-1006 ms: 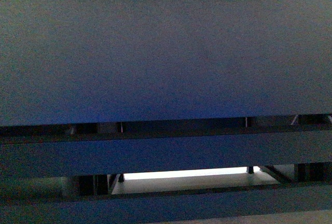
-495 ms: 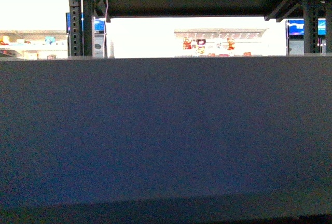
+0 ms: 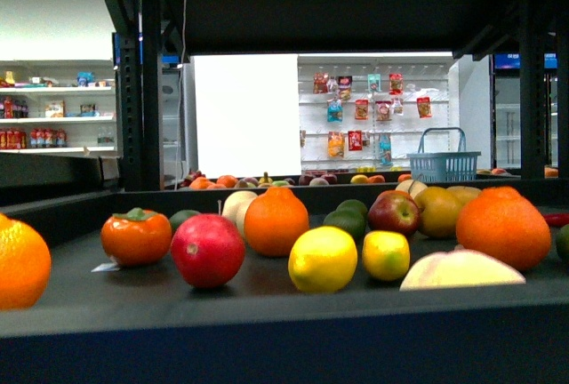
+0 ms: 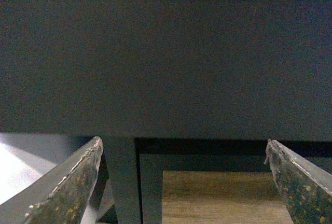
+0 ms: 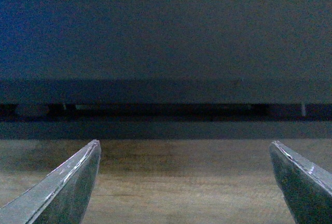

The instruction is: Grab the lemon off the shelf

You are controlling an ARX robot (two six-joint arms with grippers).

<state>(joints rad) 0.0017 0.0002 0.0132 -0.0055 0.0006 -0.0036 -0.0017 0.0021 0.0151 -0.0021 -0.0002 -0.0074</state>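
The front view looks level across a black tray tier of the shelf (image 3: 267, 340), which holds loose fruit. A large yellow lemon (image 3: 322, 260) lies near the front edge, and a smaller lemon (image 3: 386, 254) sits just to its right. Neither gripper shows in the front view. In the left wrist view my left gripper (image 4: 183, 141) is open and empty, facing the shelf's thick black front edge (image 4: 166, 53) with the wood-grain panel (image 4: 223, 198) below. In the right wrist view my right gripper (image 5: 184, 142) is open and empty over the wood-grain panel (image 5: 181, 182).
Around the lemons lie a red apple (image 3: 207, 250), a persimmon (image 3: 135, 236), oranges (image 3: 276, 220) (image 3: 503, 227) (image 3: 18, 262), a darker apple (image 3: 394, 212) and a pale fruit (image 3: 460, 270). The upper tier (image 3: 338, 11) hangs overhead. Behind are a blue basket (image 3: 443, 165) and white wall shelves (image 3: 53, 117).
The front view has risen from the dark tier fronts, past the tray's front edge, to tray level, so the fruit now shows.
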